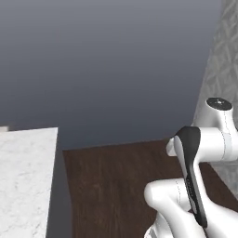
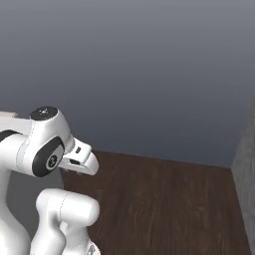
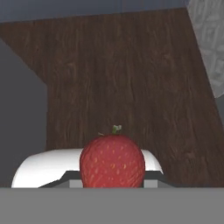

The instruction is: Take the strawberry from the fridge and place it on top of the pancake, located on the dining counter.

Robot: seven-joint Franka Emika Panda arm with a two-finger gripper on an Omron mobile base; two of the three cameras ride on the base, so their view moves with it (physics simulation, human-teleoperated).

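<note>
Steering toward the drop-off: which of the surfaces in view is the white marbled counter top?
The dining counter, the pale veined slab at the left base view's lower left. The floor is dark wood; the right-hand wall is grey patterned.

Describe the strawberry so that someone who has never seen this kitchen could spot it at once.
In the hand view, look at the bottom centre, above the dark wooden floor. There the strawberry sits close to the camera. It is the one bright red thing in sight, roundish, speckled with pale seeds and topped by a small green stem.
</note>
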